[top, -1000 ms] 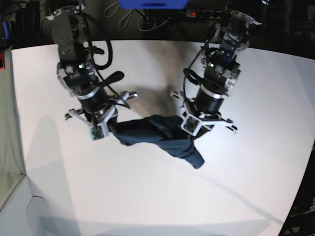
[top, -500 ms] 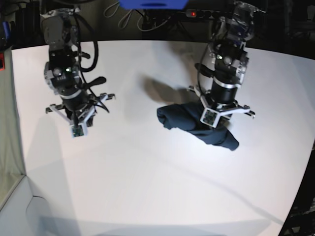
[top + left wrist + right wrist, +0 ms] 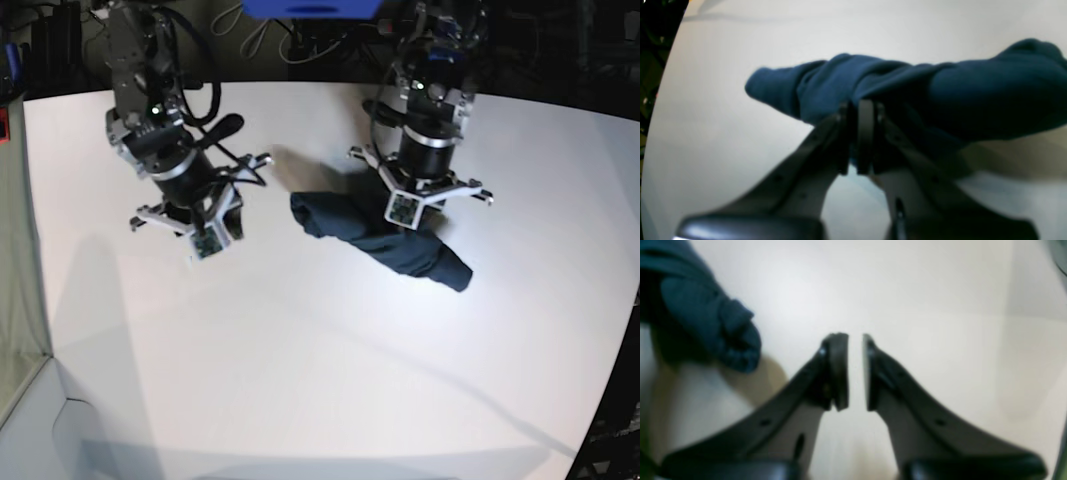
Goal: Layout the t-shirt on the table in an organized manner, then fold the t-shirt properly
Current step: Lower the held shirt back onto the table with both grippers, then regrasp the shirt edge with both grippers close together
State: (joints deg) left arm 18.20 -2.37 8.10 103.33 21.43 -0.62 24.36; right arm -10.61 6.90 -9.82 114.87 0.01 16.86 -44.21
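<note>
Clearly the job has barely begun. The shirt point(image 3: 385, 235) is a bunched, rope-like bundle hanging over the far middle of the surface point(image 3: 320, 380), with no sleeve, collar or hem spread out, so neither the laying-out nor the folding is done.

The left pincer point(image 3: 858, 110) is clamped on the shirt: in the left wrist view its fingers are pressed together with dark cloth caught between and around them, and the rest of the fabric trails off to both sides. In the base view this arm stands right over the middle of the bundle, which seems wholly lifted, with its ends clear of the surface.

The right pincer point(image 3: 856, 340) holds nothing. Its fingers stand slightly apart with bare surface showing through the narrow gap, and one end of the shirt sits off to its side, near but not touching.

Still to do, by my reading: find two corners or shoulders, pull the cloth flat, smooth it, then make the folds.
</note>
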